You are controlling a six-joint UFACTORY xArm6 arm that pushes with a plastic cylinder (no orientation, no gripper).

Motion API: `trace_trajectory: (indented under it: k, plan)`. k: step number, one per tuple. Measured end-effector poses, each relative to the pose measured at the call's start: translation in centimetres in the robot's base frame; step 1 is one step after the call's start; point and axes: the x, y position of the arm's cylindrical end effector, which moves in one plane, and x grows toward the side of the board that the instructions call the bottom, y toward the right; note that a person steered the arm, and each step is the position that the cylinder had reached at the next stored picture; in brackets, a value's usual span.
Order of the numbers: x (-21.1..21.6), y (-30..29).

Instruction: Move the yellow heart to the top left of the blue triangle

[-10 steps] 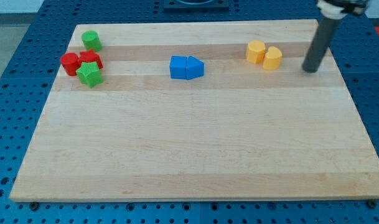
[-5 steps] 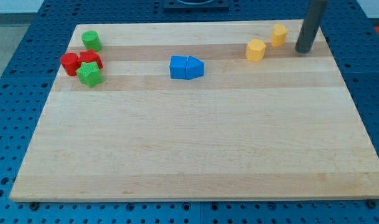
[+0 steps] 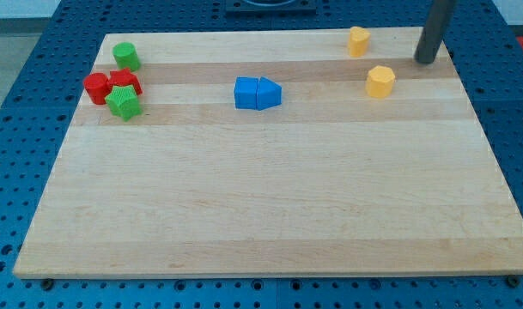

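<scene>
The yellow heart (image 3: pixel 358 41) lies near the board's top edge, right of centre. A second yellow block (image 3: pixel 380 81), roughly hexagonal, lies below and to its right. The blue triangle (image 3: pixel 270 93) sits near the top centre, touching a blue cube (image 3: pixel 246 93) on its left. My tip (image 3: pixel 426 61) rests on the board near the top right corner. It is to the right of both yellow blocks and touches neither.
At the view's top left lie a green cylinder (image 3: pixel 126 57), a red cylinder (image 3: pixel 95 87), another red block (image 3: pixel 124 83) and a green star-like block (image 3: pixel 123 103), the last three touching. The wooden board (image 3: pixel 261 215) lies on a blue perforated table.
The yellow heart has moved up and left to the top edge. The other yellow block has shifted right and down. My tip has moved up and a little to the right.
</scene>
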Motion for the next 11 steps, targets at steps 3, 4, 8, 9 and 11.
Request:
trace_trajectory:
  k: [3, 4, 8, 9, 11]
  plan:
    - [-3.3, -20.4]
    - [-4.7, -12.9]
    - [-0.2, -26.4]
    - [-0.2, -28.2]
    - [-0.2, -27.8]
